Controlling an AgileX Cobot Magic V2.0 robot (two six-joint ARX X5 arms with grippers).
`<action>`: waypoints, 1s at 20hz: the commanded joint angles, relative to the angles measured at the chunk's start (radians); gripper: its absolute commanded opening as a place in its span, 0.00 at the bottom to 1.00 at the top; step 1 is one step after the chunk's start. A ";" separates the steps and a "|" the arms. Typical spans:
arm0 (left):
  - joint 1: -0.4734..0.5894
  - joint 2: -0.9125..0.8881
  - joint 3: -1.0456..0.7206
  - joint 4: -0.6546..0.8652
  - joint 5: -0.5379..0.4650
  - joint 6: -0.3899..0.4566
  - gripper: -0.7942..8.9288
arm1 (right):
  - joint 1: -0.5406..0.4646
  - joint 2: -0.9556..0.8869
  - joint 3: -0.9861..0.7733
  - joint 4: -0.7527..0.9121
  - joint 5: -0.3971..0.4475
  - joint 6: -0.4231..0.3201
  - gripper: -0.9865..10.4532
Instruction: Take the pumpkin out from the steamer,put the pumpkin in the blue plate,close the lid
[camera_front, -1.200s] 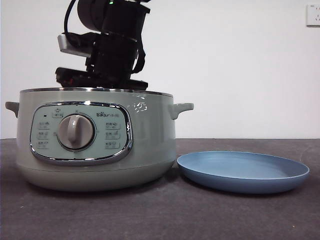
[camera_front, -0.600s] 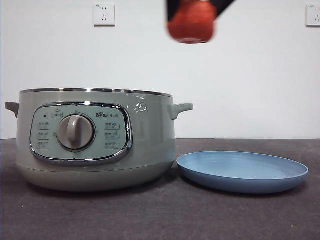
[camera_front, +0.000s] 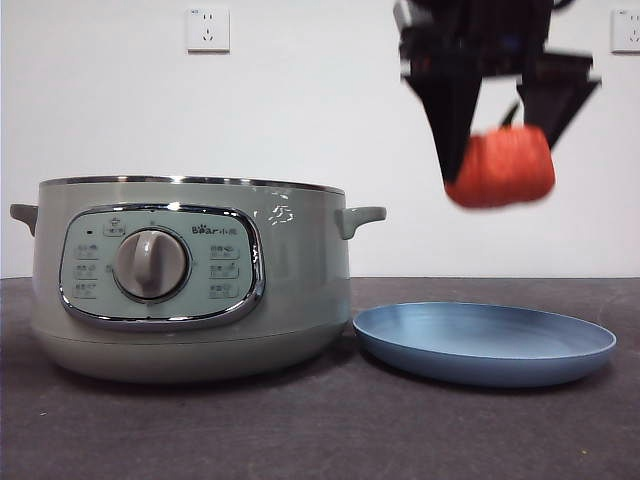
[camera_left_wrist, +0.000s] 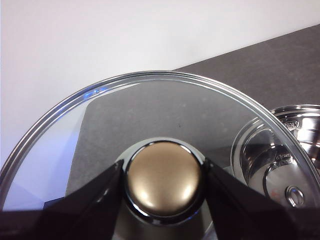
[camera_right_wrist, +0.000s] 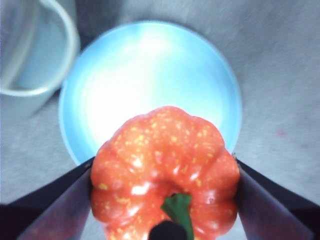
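1. Right gripper (camera_front: 500, 165) enters from the top edge, jaws clamped on the pumpkin (camera_front: 500, 167), one on each side.
2. Pumpkin hangs in the air above the blue plate (camera_front: 485, 343), well clear of it.
3. Blue plate sits just beside the steamer (camera_front: 190, 280).
4. Steamer is open-topped.

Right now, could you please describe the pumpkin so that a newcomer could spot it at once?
Find the big pale green steamer on the dark table; the blue plate lies just beside it. In the air above that plate, the right gripper is shut on the pumpkin. It is the only orange-red thing here, ribbed, speckled yellow, with a green stem.
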 joint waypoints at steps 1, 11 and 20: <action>0.000 -0.010 0.016 0.049 -0.008 0.006 0.07 | 0.002 -0.010 -0.130 0.120 -0.001 0.017 0.08; 0.000 -0.010 0.016 0.049 -0.009 0.004 0.07 | -0.015 0.005 -0.395 0.488 -0.057 -0.012 0.09; 0.000 -0.010 0.016 0.049 0.013 0.003 0.07 | -0.084 0.059 -0.395 0.504 -0.129 -0.030 0.10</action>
